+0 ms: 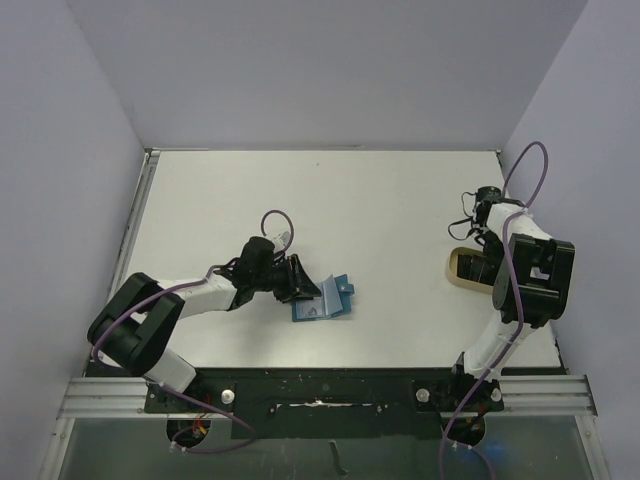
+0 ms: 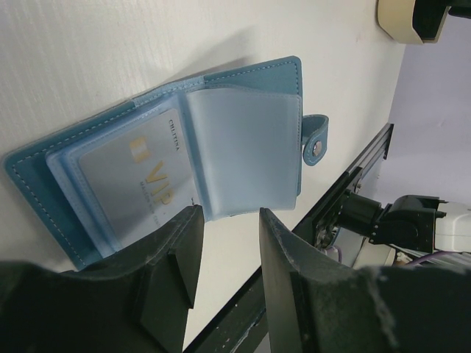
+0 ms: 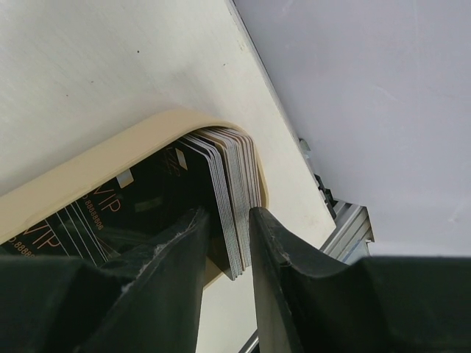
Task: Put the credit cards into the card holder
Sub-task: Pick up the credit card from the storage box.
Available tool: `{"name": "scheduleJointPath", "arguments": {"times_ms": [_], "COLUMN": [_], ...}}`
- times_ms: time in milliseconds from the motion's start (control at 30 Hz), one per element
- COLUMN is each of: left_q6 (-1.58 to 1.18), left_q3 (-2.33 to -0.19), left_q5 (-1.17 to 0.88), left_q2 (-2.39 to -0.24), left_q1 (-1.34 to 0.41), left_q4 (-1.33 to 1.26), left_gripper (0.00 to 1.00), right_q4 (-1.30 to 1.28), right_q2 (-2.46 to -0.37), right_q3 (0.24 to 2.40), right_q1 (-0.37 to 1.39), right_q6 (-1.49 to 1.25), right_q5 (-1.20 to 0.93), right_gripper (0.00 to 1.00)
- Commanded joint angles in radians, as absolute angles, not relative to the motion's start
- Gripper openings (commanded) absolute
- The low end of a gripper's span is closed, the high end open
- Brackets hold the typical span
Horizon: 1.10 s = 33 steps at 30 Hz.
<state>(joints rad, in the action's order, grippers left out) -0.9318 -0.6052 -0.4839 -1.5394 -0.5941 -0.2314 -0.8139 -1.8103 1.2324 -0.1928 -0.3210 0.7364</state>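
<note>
Your matte white bench [image 1: 400, 200] carries the card holder [image 1: 322, 303] near its middle: a stitched teal cover lying open with glossy clear sleeves. Your left end effector [image 2: 227, 220] stands part-open at a sleeve's edge; whether it grips, you cannot tell. At the right edge, a cream oval tray [image 3: 88, 165] holds fanned credit cards [image 3: 235, 176]. Your right end effector [image 3: 228, 217] flanks them, and its grip is just as unclear. One sleeve shows a silver VIP card [image 2: 140, 184], with a rounded snap tab [image 2: 316, 140] beside it.
</note>
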Motion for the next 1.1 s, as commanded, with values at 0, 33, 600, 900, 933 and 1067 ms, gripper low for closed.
{"name": "scheduleJointPath", "arguments": {"times_ms": [0, 33, 600, 900, 933, 1067], "left_q6": [-0.927, -0.926, -0.924, -0.929, -0.930, -0.931], "left_q3": [-0.650, -0.650, -0.653, -0.653, -0.653, -0.653], "left_q5": [-0.506, -0.505, -0.512, -0.512, -0.511, -0.513], "left_q2": [-1.545, -1.545, -1.563, -1.565, -1.564, -1.564], "left_q1": [-0.597, -0.598, -0.597, -0.597, -0.598, -0.597], "left_q4": [-0.259, -0.259, -0.260, -0.265, -0.265, -0.268], "left_gripper": [0.34, 0.34, 0.34, 0.34, 0.34, 0.34], "right_q4": [-0.792, -0.792, -0.786, -0.779, -0.778, -0.772], "right_q2": [-1.771, -1.772, -1.764, -1.731, -1.727, -1.714], "right_q3": [1.232, 1.232, 1.233, 1.233, 1.233, 1.231], "right_q1": [-0.207, -0.208, -0.225, -0.227, -0.226, -0.226], "right_q6": [-0.320, -0.322, -0.320, -0.311, -0.310, -0.308], "right_q5": [0.755, 0.753, 0.739, 0.734, 0.735, 0.735], "right_gripper": [0.29, 0.29, 0.32, 0.21, 0.21, 0.21]}}
